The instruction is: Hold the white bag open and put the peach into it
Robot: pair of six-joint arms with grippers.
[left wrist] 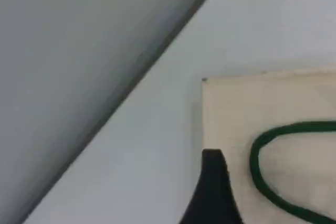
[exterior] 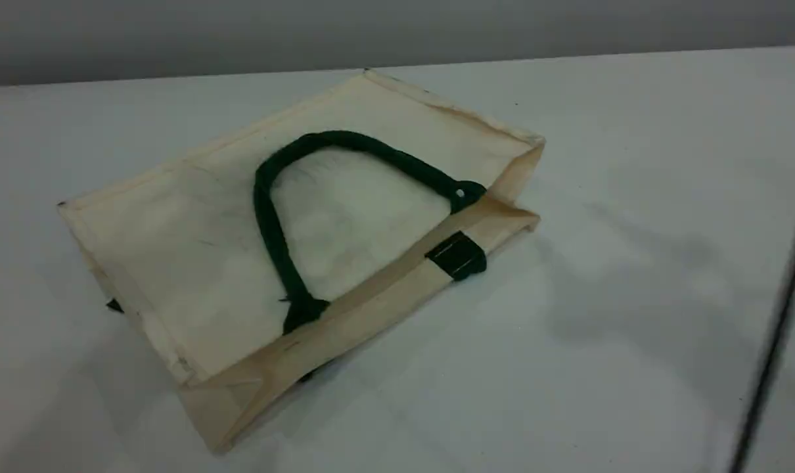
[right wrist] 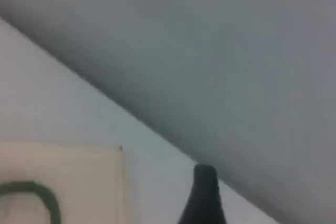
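Note:
The white bag (exterior: 194,249) lies flat on the table, its mouth toward the lower right and folded shut. One dark green rope handle (exterior: 266,217) rests in an arch on its top face, and a dark tab (exterior: 460,256) sits on the rim. The peach is out of view. In the left wrist view, a single dark fingertip (left wrist: 212,182) hangs above the bag's (left wrist: 236,114) corner, beside the handle (left wrist: 257,166). In the right wrist view, the one fingertip (right wrist: 203,192) hovers over bare table, right of another corner of the bag (right wrist: 79,177). Neither arm shows in the scene view.
The white table (exterior: 634,197) ends at a far edge against a grey wall (exterior: 371,33). A thin, dark, blurred line (exterior: 775,328) slants down the right side of the scene view.

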